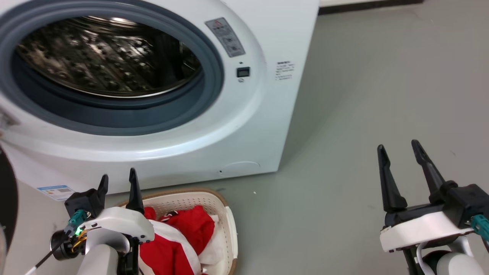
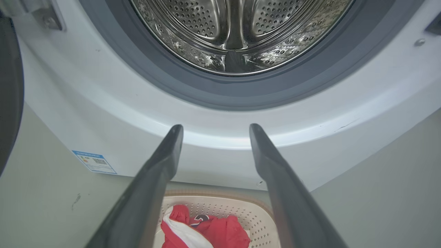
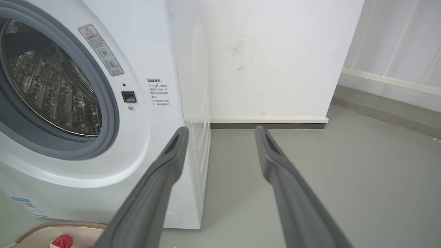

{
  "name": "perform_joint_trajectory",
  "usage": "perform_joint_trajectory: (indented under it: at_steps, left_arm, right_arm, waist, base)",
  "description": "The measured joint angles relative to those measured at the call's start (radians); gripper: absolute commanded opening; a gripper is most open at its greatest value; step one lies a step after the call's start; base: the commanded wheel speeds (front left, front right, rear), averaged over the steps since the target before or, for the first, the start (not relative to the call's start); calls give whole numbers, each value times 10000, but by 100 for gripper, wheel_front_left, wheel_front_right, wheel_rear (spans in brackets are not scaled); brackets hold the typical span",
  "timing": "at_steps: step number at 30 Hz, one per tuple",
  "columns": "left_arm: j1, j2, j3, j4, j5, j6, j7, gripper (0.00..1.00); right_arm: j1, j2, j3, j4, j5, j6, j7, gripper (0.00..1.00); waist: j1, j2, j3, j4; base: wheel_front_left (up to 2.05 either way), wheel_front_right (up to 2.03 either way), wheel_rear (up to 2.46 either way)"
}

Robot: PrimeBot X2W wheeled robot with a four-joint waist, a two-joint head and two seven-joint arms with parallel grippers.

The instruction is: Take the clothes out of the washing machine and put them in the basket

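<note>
Clothes: red garments with white stripes (image 1: 191, 225) are seen heaped inside the basket (image 1: 230, 223), toward its left side.
Basket: it is set on the floor (image 1: 363, 95), close against the foot of the washing machine (image 1: 244, 126) and below the porthole.
Left claw: the left claw (image 1: 118, 175) is held wide open with nothing gripped. It is poised over the basket's left rear part, tips aimed at the machine's lower front, and the clothes lie just below it.
Right claw: the right claw (image 1: 398, 145) is spread wide and holds nothing. It is placed over bare floor to the right of the machine, well apart from basket and clothes.
Drum: perforated steel (image 1: 107, 57) is seen through the grey-gasketed porthole.
Door: a dark rim (image 1: 7, 198) is seen at the left edge, swung open.
Obstruction: the left part of the pile is covered by the left arm's pale wrist in the head view.
</note>
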Motion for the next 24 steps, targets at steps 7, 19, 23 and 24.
perform_joint_trajectory:
  at_steps: [7,19,23,24]
  left_arm:
    - [596,-305,240,-2422,1005,-17,0,100]
    - [1824,59,-267,-4692,2376,217,428,100]
    - [2316,159,-339,-5258,2452,267,890,100]
    - [2456,184,-353,-5348,2451,290,1026,100]
  right_arm:
    - [414,0,6,-176,-46,0,125,100]
    - [849,2,58,-355,-418,0,430,100]
    - [1148,0,52,-291,-418,0,470,100]
    - [1214,2,46,-286,-418,0,489,100]
  waist:
    - [0,0,-568,548]
    - [0,0,-1277,1141]
    - [1,0,-1561,1226]
    - [1,0,-1639,1243]
  base:
    - [0,0,0]
    - [0,0,0]
    - [0,0,0]
    - [0,0,0]
